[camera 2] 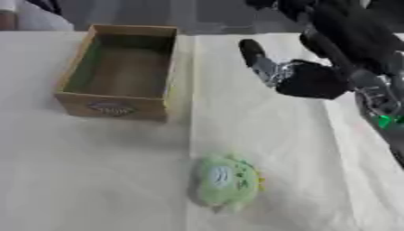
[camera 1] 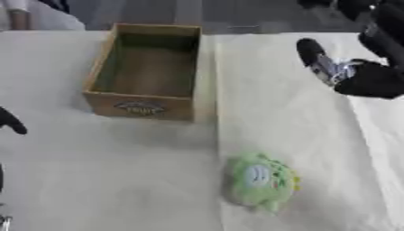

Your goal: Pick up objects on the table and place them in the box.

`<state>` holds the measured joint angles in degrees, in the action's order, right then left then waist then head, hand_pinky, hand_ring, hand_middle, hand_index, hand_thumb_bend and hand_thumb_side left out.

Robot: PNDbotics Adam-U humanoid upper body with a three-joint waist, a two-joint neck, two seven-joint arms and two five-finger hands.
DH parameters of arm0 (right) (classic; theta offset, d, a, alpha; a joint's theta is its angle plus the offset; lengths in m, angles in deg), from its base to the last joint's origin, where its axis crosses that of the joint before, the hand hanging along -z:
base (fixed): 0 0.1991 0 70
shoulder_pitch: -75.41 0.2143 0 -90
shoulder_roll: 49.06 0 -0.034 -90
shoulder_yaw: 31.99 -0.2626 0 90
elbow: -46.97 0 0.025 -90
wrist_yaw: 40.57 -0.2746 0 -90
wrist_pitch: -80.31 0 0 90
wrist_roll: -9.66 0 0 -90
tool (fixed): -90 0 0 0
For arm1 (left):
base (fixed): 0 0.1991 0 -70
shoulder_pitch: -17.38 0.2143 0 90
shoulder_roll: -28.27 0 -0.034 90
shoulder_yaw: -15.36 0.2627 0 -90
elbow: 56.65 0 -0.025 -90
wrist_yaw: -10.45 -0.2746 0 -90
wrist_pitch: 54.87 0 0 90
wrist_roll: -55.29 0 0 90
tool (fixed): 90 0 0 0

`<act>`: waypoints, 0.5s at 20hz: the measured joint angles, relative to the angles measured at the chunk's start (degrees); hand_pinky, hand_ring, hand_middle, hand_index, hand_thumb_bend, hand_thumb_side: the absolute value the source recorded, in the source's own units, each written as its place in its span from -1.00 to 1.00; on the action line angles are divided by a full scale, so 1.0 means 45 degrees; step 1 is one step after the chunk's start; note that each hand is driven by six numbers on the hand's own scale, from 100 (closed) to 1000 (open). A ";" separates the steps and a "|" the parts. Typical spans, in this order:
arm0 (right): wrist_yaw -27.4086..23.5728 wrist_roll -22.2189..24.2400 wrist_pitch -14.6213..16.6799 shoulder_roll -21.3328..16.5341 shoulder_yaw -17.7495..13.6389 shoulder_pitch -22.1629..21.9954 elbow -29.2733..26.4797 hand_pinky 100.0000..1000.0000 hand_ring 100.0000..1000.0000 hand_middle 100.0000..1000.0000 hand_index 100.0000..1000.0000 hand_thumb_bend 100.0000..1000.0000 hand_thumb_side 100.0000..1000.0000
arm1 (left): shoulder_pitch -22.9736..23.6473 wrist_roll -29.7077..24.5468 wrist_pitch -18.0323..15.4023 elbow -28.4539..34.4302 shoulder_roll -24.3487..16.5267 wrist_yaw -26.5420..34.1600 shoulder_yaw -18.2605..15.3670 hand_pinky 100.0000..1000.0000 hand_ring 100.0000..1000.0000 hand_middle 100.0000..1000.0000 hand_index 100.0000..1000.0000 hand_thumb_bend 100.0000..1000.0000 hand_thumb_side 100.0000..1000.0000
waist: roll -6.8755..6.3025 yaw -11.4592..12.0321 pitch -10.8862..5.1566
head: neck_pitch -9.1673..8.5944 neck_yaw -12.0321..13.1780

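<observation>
A green plush toy (camera 1: pixel 260 181) is lying on the pale cloth of the surface (camera 1: pixel 118 180), near the front edge and well apart from the box (camera 1: pixel 144 72). The wooden box is standing open at the far left side, and I am seeing nothing inside it.

The right hand (camera 2: pixel 296 76) is hanging above the surface, to the right of the box and farther back than the toy. It is holding nothing; the fingers (camera 2: pixel 254 53) are looking stretched out toward the box side, so I am judging the hand as open. Of the left hand (camera 1: pixel 11 122) only a dark tip is showing at the left edge, and I cannot tell if it is open or closed.

The step in hand, I think, is reaching for the toy. To do it well, the right hand should be coming toward the front and lowering straight over the middle of the toy, with the fingers spread wide enough to go around its round body. The toy is soft, so the fingers should be closing around its sides and not pressing it flat. The cloth may be sliding or wrinkling, so it is better to avoid dragging.
</observation>
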<state>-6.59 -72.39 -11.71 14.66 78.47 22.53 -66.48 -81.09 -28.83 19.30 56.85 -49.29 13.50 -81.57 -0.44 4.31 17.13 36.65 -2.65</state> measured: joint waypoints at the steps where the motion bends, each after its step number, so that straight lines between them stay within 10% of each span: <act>1: -0.0096 0.0181 -0.0095 0.0000 0.0170 0.0048 -0.0002 0.74 0.75 0.43 0.75 -0.70 1.00 | 0.0000 0.0000 0.0000 0.0000 0.0000 0.0000 0.0000 -0.54 -0.41 -0.37 0.20 -1.00 0.89 | 0.0004 -0.0014 -0.0006 | 0.0000 0.0006; 10: -0.0635 0.1839 -0.0382 0.0199 0.1023 -0.0166 -0.0004 0.78 0.80 0.44 0.81 -0.50 1.00 | 0.0013 0.0017 0.0017 0.0000 -0.0005 -0.0002 -0.0003 -0.54 -0.41 -0.37 0.20 -1.00 0.89 | 0.0047 -0.0144 -0.0036 | -0.0001 0.0033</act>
<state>-9.45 -64.12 -13.43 15.56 83.08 21.78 -66.50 -81.04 -28.75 19.38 56.85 -49.31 13.49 -81.58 -0.23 3.66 16.97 36.64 -2.50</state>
